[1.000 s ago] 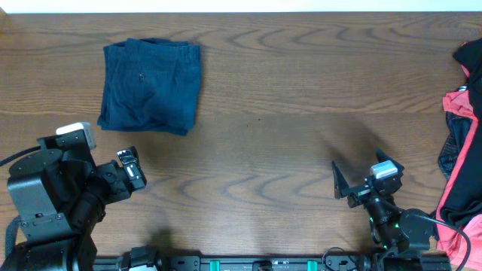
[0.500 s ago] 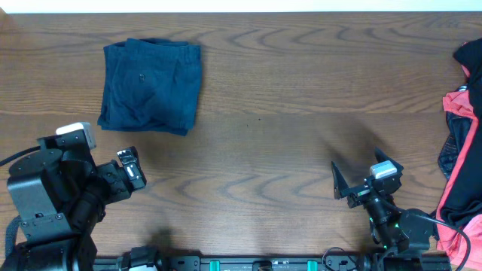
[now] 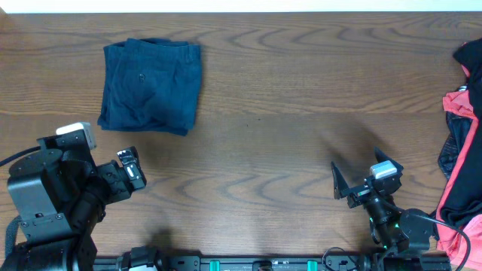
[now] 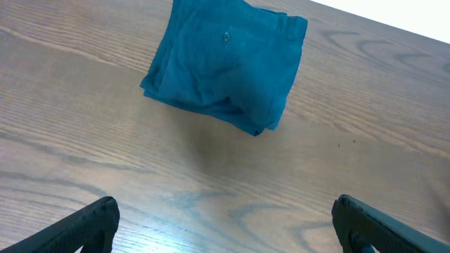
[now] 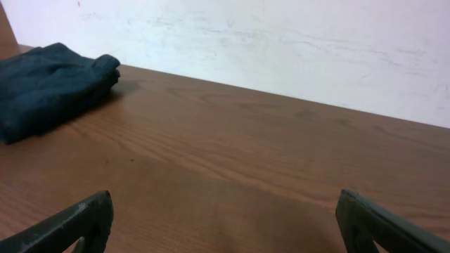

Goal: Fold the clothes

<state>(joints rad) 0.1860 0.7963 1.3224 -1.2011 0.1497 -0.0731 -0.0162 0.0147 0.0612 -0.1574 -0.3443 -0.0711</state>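
The clothes (image 3: pixel 151 86) are dark navy shorts lying folded into a compact square at the table's back left, waistband toward the far edge. They fill the upper middle of the left wrist view (image 4: pixel 225 67) and sit far off at the left in the right wrist view (image 5: pixel 49 88). My left gripper (image 3: pixel 129 169) hangs near the front left, well short of the shorts, open and holding nothing (image 4: pixel 225 221). Over bare wood at the front right, my right gripper (image 3: pixel 360 173) is also open, with nothing between its fingers (image 5: pixel 225 221).
A red-and-black garment (image 3: pixel 461 150) is heaped at the table's right edge. Bare wooden table (image 3: pixel 271 128) stretches between the shorts and that heap. A white wall (image 5: pixel 281 42) runs behind the far edge.
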